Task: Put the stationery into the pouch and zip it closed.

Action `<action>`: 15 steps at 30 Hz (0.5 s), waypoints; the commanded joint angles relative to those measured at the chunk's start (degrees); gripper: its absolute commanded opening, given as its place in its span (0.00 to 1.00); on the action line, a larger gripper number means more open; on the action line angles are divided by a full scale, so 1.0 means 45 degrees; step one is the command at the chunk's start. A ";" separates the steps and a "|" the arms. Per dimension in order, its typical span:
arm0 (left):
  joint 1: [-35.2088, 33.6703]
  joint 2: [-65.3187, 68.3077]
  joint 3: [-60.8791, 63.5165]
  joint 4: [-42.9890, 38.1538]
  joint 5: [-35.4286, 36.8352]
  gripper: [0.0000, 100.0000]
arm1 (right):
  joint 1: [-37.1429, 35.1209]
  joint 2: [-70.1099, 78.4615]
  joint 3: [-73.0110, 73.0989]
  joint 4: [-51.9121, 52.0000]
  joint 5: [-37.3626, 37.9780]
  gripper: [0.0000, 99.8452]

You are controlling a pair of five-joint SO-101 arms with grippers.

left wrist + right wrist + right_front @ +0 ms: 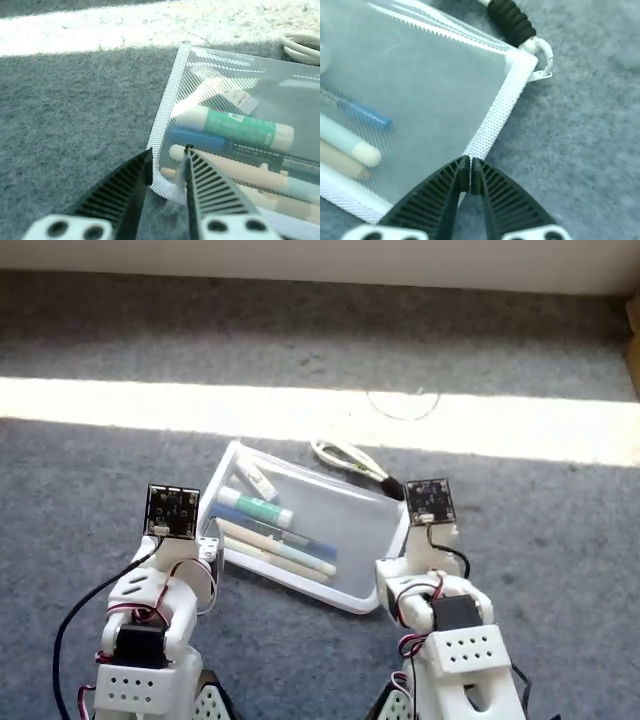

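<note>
**High view.** The pouch (335, 525), a clear case with a white mesh border, is lying flat and skewed on the grey-covered table (100, 470), near the centre. The stationery is sitting inside it, gathered in the 9 o'clock half. A green-and-white glue stick (255, 508) is lying toward 12 o'clock, a blue pen (305, 541) is lying just beside it, and the pale pens (270, 552) are lying toward 6 o'clock. A white cord (345, 456) with a black sleeve is trailing from the pouch corner at 1 o'clock. A band of sunlight (150, 405) is crossing the table at 12 o'clock from the pouch. The left arm (150, 610) is standing at 8 o'clock from the pouch, with its wrist over the 9 o'clock short edge. The right arm (440, 615) is standing at 4 o'clock, with its wrist at the 3 o'clock short edge.

**Left wrist view.** The left gripper (167, 152) is straddling a corner of the pouch. The white mesh border is passing between the two black ribbed fingers (135, 180). The glue stick, the blue pen and the pale pens are showing through the clear face just beyond that corner.

**Right wrist view.** The right gripper (470, 167) is pinching the white border of the opposite short edge, with its fingertips meeting on the fabric. The black sleeve of the cord is hanging at the neighbouring corner, and the tips of the pens are showing through the mesh. Whether the zip is closed cannot be told.
</note>
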 commanded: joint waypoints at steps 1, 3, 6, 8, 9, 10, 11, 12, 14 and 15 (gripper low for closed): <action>-0.0107 -0.0107 0.0283 -0.0293 -0.0098 0.11 | -0.0068 -0.0029 0.0381 -0.0674 -0.0098 0.01; -0.0107 -0.0107 0.0283 -0.0274 -0.0098 0.11 | -0.0068 -0.0029 0.0811 -0.0987 -0.0059 0.01; -0.0107 -0.0068 0.0283 -0.0274 -0.0098 0.11 | -0.0068 -0.0029 0.1475 -0.1475 -0.0059 0.01; -0.0107 -0.0010 0.0283 -0.0254 -0.0098 0.11 | -0.0068 -0.0029 0.1748 -0.1768 -0.0059 0.01; -0.0107 -0.0010 0.0283 -0.0176 -0.0098 0.11 | -0.0068 -0.0029 0.1885 -0.1924 -0.0078 0.01; -0.0107 -0.0010 0.0283 0.0000 -0.0098 0.11 | -0.0068 -0.0029 0.2022 -0.2002 -0.0098 0.01; -0.0088 -0.0010 0.0283 0.0156 -0.0098 0.11 | -0.0068 -0.0029 0.2100 -0.2002 -0.0098 0.01; -0.0029 -0.0029 0.0283 0.0293 -0.0098 0.11 | -0.0068 -0.0029 0.2120 -0.2002 -0.0098 0.01; 0.0147 -0.0029 0.0283 0.0645 -0.0098 0.11 | -0.0068 -0.0029 0.2120 -0.2002 -0.0078 0.01; 0.0244 -0.0029 0.0283 0.0860 -0.0098 0.11 | -0.0068 -0.0029 0.2120 -0.2002 -0.0059 0.01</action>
